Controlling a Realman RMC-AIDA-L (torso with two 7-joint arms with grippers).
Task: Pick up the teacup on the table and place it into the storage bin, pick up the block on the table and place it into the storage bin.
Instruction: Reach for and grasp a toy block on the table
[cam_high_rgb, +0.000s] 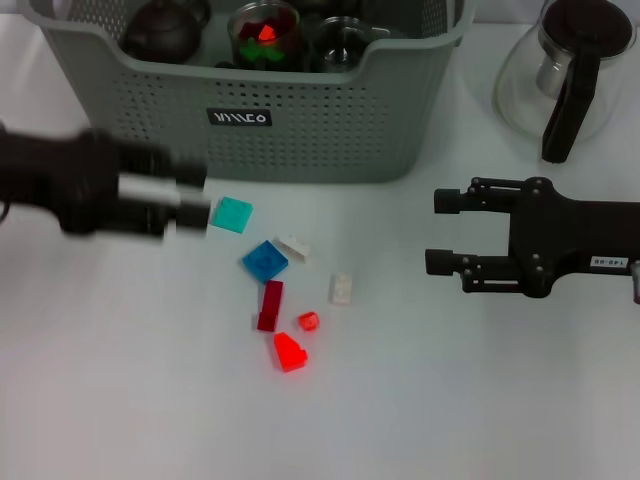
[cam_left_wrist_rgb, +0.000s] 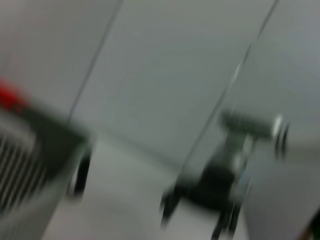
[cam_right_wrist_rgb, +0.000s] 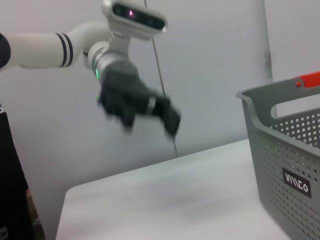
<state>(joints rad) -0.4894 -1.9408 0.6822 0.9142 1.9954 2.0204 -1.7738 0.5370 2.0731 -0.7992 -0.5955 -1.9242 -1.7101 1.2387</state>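
Landmark: the storage bin (cam_high_rgb: 300, 110) is taken as the reference; it is a grey-green perforated basket set at the far middle of the white table (cam_high_rgb: 480, 400), with a black label (cam_high_rgb: 239, 118) on its near wall.
Bin contents: a dark round teapot (cam_high_rgb: 160, 32), a glass cup (cam_high_rgb: 264, 35) holding red and green pieces, and a metal-and-glass vessel (cam_high_rgb: 342, 42) are seen inside it.
Blocks: a loose cluster is laid on the table just in front of the bin's near wall. A teal square block (cam_high_rgb: 232, 214) is nearest the bin; a blue block (cam_high_rgb: 264, 261) and a white block (cam_high_rgb: 294, 247) lie just beyond it, with a second white block (cam_high_rgb: 341, 288), a dark red long block (cam_high_rgb: 269, 305), a small red piece (cam_high_rgb: 308, 321) and a bright red block (cam_high_rgb: 290, 351) farther from the bin.
Teacup: no cup is seen on the table; the only cup in view is the one in the bin.
Left gripper (cam_high_rgb: 195, 195): it is blurred, in front of the bin's left corner, its tips just beside the teal block. The fingers are partly open, and no hold on anything is seen.
Right gripper (cam_high_rgb: 440, 230): it is held above the table in front of the bin's right corner, well apart from the blocks. Its fingers are spread wide and nothing is gripped.
Glass teapot (cam_high_rgb: 560, 75): it is stood to the right of the bin, with a black handle.
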